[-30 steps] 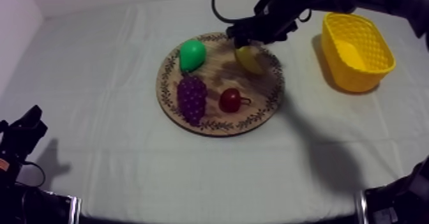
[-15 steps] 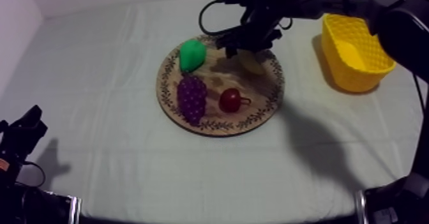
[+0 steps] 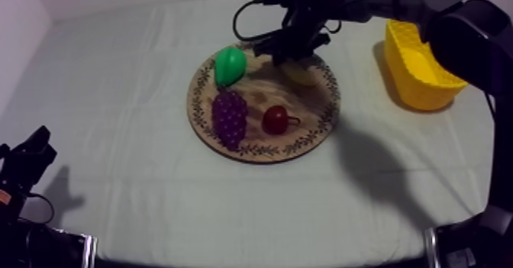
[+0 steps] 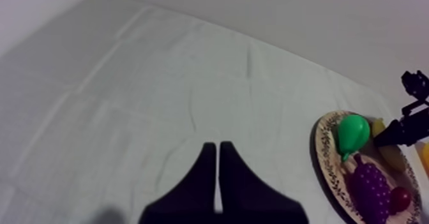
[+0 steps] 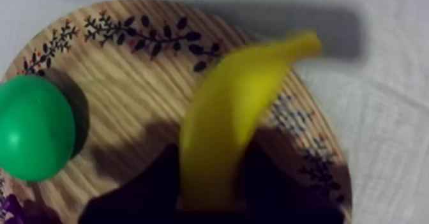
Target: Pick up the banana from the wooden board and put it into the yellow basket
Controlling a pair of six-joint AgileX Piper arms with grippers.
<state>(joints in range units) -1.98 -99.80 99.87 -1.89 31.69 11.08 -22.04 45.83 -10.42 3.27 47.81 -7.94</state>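
The yellow banana (image 3: 302, 72) lies on the round wooden board (image 3: 305, 137), at its far right part. My right gripper (image 3: 294, 50) reaches in from the upper right and sits low over it. In the right wrist view the gripper (image 5: 210, 175) is open, with one black finger (image 5: 150, 188) on each side of the banana (image 5: 230, 118), close against it. The banana still rests on the board (image 5: 121, 60). My left gripper (image 4: 218, 175) is shut on nothing and hangs over bare cloth at the left (image 3: 27, 160).
Also on the board are a green pear (image 3: 229, 65), purple grapes (image 3: 229, 117) and a small red fruit (image 3: 275, 120). The yellow basket (image 3: 424, 61) stands at the far right, a short way from the board. The pear (image 5: 32, 127) lies just beside the banana.
My right gripper has shifted a little to the left and come down over the banana. The banana has stayed in place on the board. The left arm has not moved.
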